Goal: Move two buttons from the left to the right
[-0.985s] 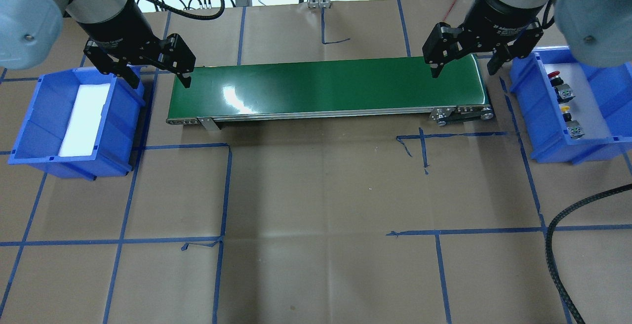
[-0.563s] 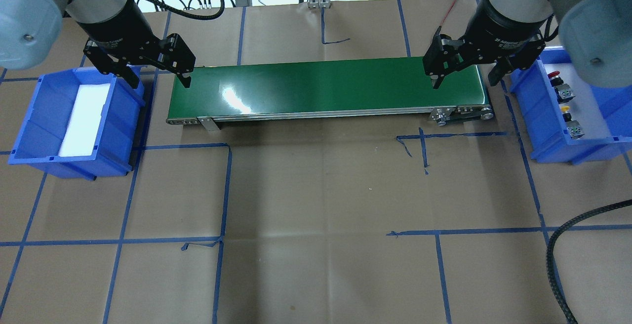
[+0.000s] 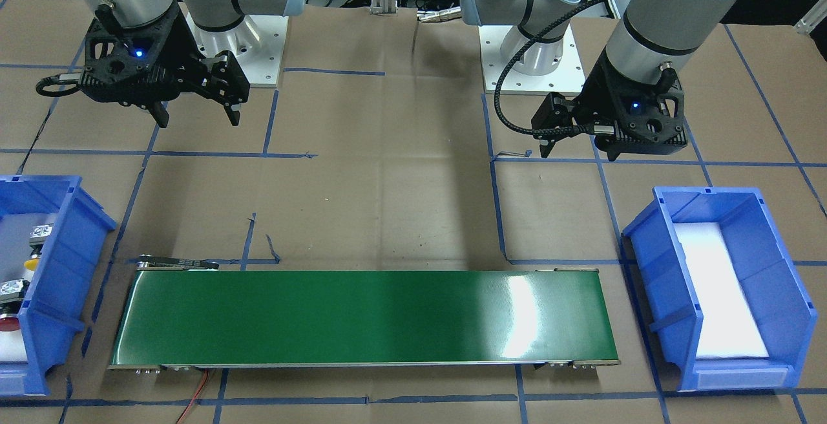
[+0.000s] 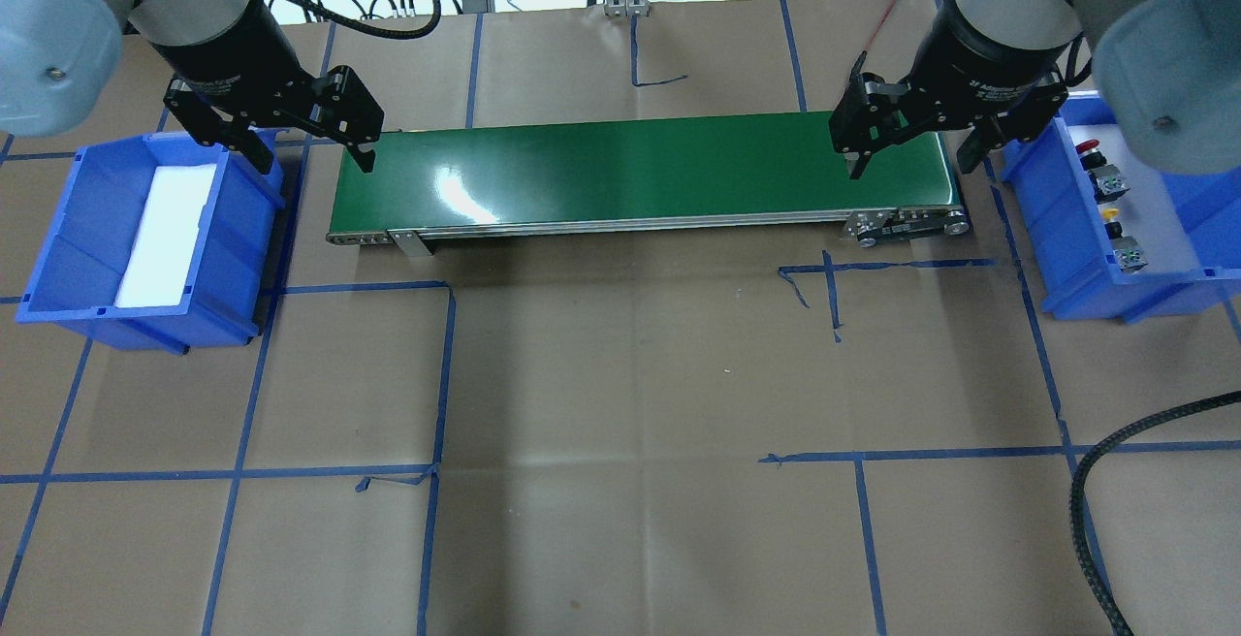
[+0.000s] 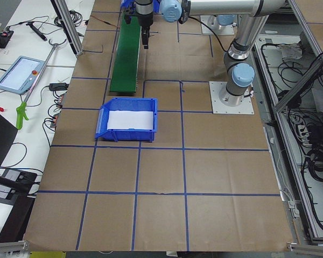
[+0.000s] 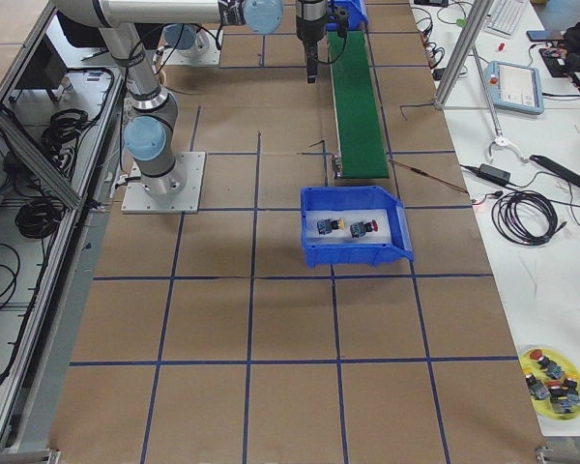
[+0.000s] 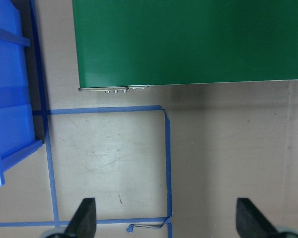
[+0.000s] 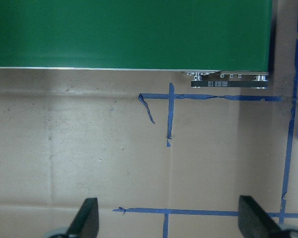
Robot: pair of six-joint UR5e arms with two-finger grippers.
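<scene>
The red button (image 4: 1093, 147) and the yellow button (image 4: 1113, 219) lie in the blue bin on my right (image 4: 1047, 229), each with its grey-green body beside it. They also show in the front view, red (image 3: 8, 322) and yellow (image 3: 30, 262). My right gripper (image 4: 911, 164) is open and empty above the bare table on the near side of the right end of the green conveyor belt (image 4: 640, 171), just left of that bin. My left gripper (image 4: 315, 161) is open and empty above the bare table on the near side of the belt's left end, next to the left blue bin (image 4: 58, 229), which holds only a white pad.
A black braided cable (image 4: 1086, 491) curls over the table's near right corner. Blue tape lines grid the brown table. A yellow dish (image 6: 556, 382) with several spare buttons sits off the table in the right exterior view. Cables and tools lie beyond the far edge.
My right arm has shifted a little, its open gripper moving slightly toward the near edge of the table. The left arm and both buttons have not moved.
</scene>
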